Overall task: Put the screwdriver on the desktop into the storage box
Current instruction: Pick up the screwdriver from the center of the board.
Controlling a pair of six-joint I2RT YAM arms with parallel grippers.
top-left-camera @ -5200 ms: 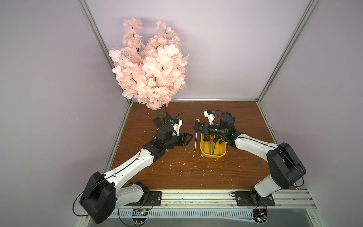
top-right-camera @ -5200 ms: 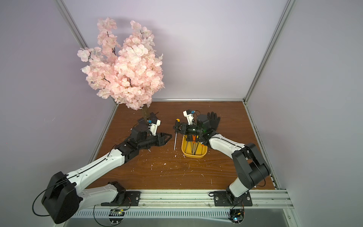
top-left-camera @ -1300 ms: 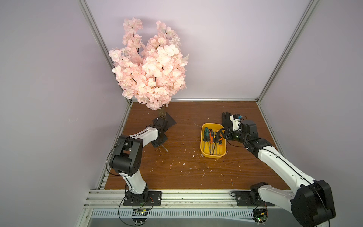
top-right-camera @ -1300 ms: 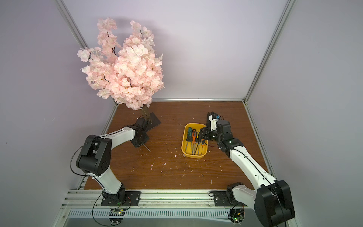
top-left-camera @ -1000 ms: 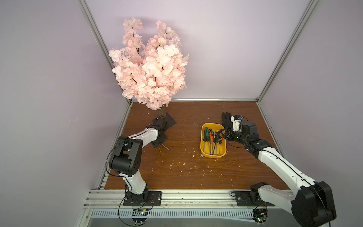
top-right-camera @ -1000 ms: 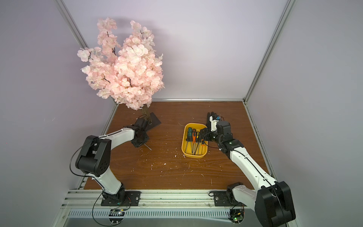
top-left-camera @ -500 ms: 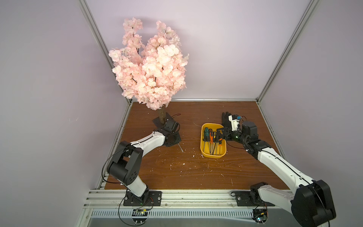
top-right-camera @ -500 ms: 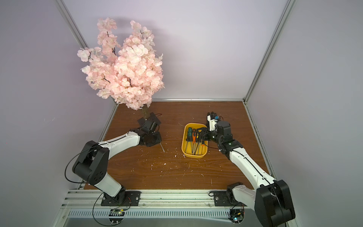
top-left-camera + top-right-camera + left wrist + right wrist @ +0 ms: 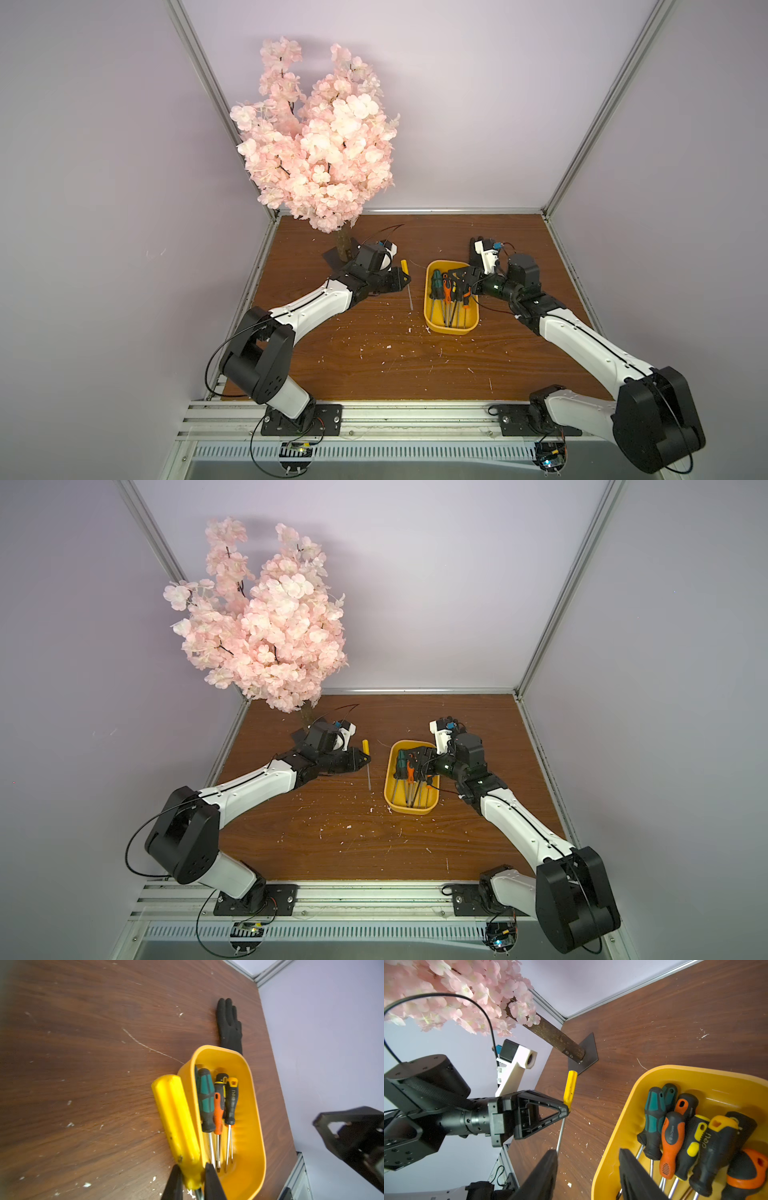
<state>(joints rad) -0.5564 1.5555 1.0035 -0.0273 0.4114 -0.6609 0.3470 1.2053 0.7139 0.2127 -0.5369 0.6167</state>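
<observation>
Yellow-handled steel-shafted screwdriver [image 9: 570,1088] was held over the brown wood-grain counter [image 9: 374,353], just beside the shallow yellow plastic storage box [image 9: 451,330]. The left arm's black fingers [image 9: 173,1184] clenched its handle base, probably for carrying across. The right arm's black fingers [image 9: 546,1174] were spread empty.

screwdriver [image 9: 407,286]: yellow handle, thin steel shaft; pinched at the handle's shaft end by left gripper [image 9: 567,1108]; handle toward back wall, tip toward front rail
position: just left of the storage box, apart from it; tip contact with bench [image 9: 374,365] unclear
storage box [image 9: 451,331]: shallow yellow tub, rounded corners, flat on bench, right of centre
contents: other screwdrivers [image 9: 205,1101], handles toward back wall
</observation>
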